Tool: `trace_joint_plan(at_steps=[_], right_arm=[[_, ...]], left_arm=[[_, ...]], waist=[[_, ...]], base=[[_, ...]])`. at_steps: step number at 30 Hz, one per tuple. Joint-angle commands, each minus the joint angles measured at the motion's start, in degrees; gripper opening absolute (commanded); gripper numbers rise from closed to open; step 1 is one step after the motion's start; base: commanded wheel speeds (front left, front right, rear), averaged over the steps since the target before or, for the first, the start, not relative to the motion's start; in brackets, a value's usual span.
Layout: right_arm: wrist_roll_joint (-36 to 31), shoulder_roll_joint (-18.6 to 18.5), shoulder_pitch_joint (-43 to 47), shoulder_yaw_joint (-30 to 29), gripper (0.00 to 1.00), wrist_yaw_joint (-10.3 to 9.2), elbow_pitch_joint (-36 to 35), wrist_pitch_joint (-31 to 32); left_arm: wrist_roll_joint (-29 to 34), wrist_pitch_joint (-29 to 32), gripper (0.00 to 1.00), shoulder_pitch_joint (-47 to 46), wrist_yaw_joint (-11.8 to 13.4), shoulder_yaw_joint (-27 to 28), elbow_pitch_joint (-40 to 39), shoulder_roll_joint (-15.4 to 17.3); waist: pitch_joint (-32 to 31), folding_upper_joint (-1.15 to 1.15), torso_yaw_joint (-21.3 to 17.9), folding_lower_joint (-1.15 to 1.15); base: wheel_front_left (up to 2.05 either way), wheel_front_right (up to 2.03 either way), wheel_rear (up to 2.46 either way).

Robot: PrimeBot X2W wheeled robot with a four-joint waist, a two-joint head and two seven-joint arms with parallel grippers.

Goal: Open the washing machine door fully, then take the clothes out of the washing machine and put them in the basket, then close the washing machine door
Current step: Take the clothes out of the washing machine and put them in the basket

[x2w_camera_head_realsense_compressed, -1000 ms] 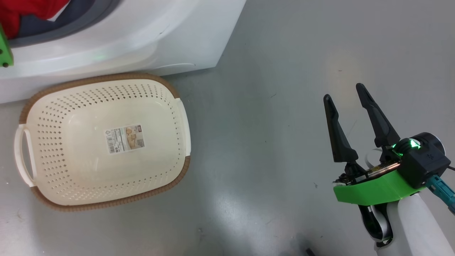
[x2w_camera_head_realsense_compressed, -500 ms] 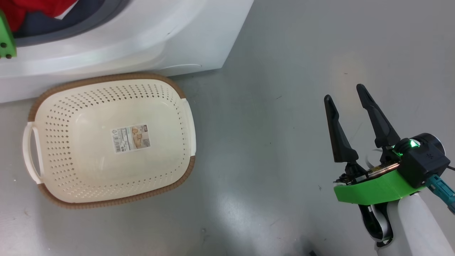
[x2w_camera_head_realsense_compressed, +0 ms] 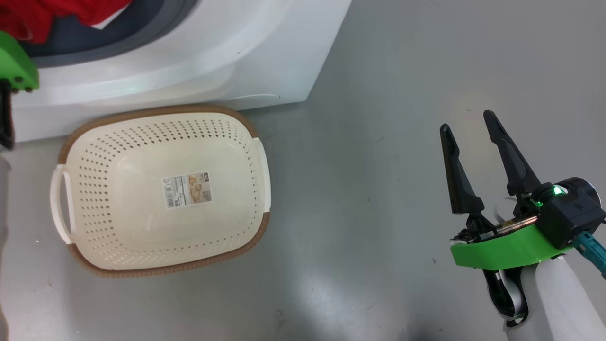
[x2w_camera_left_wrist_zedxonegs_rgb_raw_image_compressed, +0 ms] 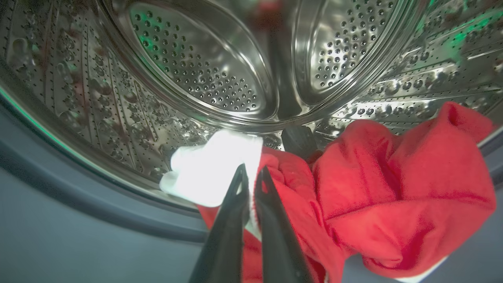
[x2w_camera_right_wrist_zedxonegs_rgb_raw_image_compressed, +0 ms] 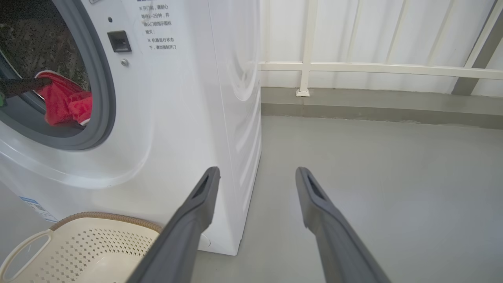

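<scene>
Head camera has panned; left pincer (x2w_camera_left_wrist_zedxonegs_rgb_raw_image_compressed: 252, 169) grips the clothes (x2w_camera_left_wrist_zedxonegs_rgb_raw_image_compressed: 393, 188) at the lip of the drum (x2w_camera_left_wrist_zedxonegs_rgb_raw_image_compressed: 196, 59).
Right pincer (x2w_camera_head_realsense_compressed: 466, 121) hangs released at 3 o'clock of the basket (x2w_camera_head_realsense_compressed: 156, 111), set before the washing machine (x2w_camera_head_realsense_compressed: 189, 61) to catch them.

Printed Chinese notice (x2w_camera_right_wrist_zedxonegs_rgb_raw_image_compressed: 157, 27) on the washing machine (x2w_camera_right_wrist_zedxonegs_rgb_raw_image_compressed: 188, 102) front, right of the door opening: two ※ items; "1~2分钟" and "请勿强制开门" are legible. Basket (x2w_camera_head_realsense_compressed: 227, 142) sticker (x2w_camera_head_realsense_compressed: 186, 190): barcode, print too small. Blue label (x2w_camera_right_wrist_zedxonegs_rgb_raw_image_compressed: 37, 208) low on the machine: unreadable.
</scene>
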Motion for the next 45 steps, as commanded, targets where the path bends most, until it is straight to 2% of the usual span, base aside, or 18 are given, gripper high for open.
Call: trace_joint_plan(at_steps=[1,6,17,30,45], right_arm=[[-0.70,-0.37,0.44,1.19,1.00,0.35,-1.33,-0.36],[-1.38,-0.37,0.86,0.89,1.00,0.35,-1.07,-0.36],[-1.06,-0.37,2.55,0.07,1.00,0.35,-0.52,-0.36],[-0.67,-0.37,5.34,-1.01,1.00,0.35,-0.33,-0.36],[-0.59,-0.37,9.75,-2.32,1.00,0.35,-0.48,-0.36]], left_arm=[[-0.96,-0.76,0.00,1.23,-0.53,1.51,-2.01,2.46],[-2.25,-1.14,0.00,6.48,-1.64,2.90,-8.70,1.97],[-0.99,-1.18,0.00,20.87,1.18,5.32,-26.70,1.13],[-0.49,-0.49,0.00,33.50,3.03,3.53,-37.81,0.00],[-1.34,3.34,0.00,48.20,6.80,2.83,-53.87,0.21]], waist=[[-0.63,0.00,0.49,0.00],[-2.40,0.00,1.12,0.00],[-7.41,0.00,2.10,0.00],[-13.85,0.00,3.39,0.00],[-21.02,0.00,4.45,0.00]], base=[[0.00,0.00,0.00],[0.00,0.00,0.00],[0.00,0.00,0.00],[0.00,0.00,0.00],[0.00,0.00,0.00]])
